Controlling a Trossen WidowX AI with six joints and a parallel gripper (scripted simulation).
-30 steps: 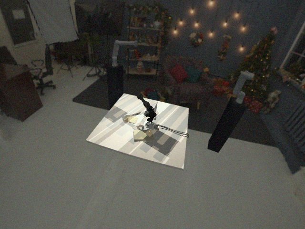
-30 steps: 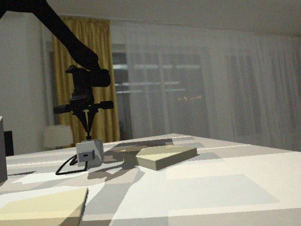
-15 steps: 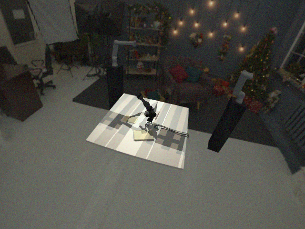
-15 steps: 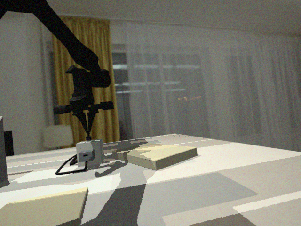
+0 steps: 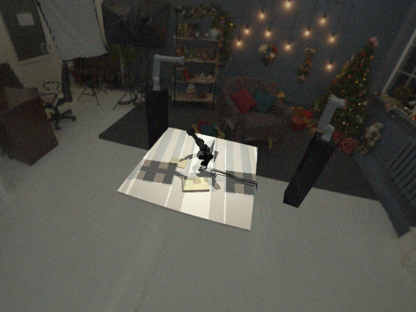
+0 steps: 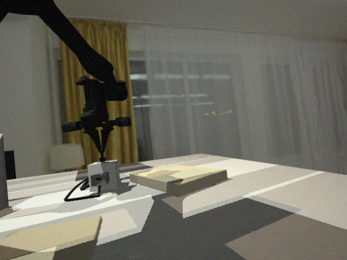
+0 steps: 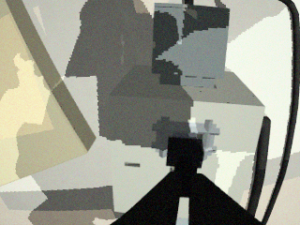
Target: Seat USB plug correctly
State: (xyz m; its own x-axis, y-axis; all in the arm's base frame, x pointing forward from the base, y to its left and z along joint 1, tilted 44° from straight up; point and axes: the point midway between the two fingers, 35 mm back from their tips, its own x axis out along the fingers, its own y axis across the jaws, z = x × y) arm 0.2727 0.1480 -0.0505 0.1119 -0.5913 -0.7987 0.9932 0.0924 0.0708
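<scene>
Left of centre in the exterior view, the gripper (image 5: 203, 164) (image 6: 102, 153) (image 7: 184, 183) points down, jaws nearly closed, pinching the dark plug (image 6: 102, 159) (image 7: 185, 152); the plug stands at the top of the pale cube (image 5: 199, 170) (image 6: 112, 174) (image 7: 141, 185).

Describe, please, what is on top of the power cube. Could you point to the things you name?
The gripper's closed fingertips (image 6: 102, 158) stand over the power cube (image 6: 111, 174) (image 7: 230, 124), gripping something at its top socket. The fingertips hide most of the held piece and the socket opening.

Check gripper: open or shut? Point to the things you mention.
Shut on something at the power cube's (image 6: 111, 174) (image 7: 141, 183) top: the gripper's (image 6: 102, 156) (image 7: 185, 166) fingertips meet there, too dark to identify it.
</scene>
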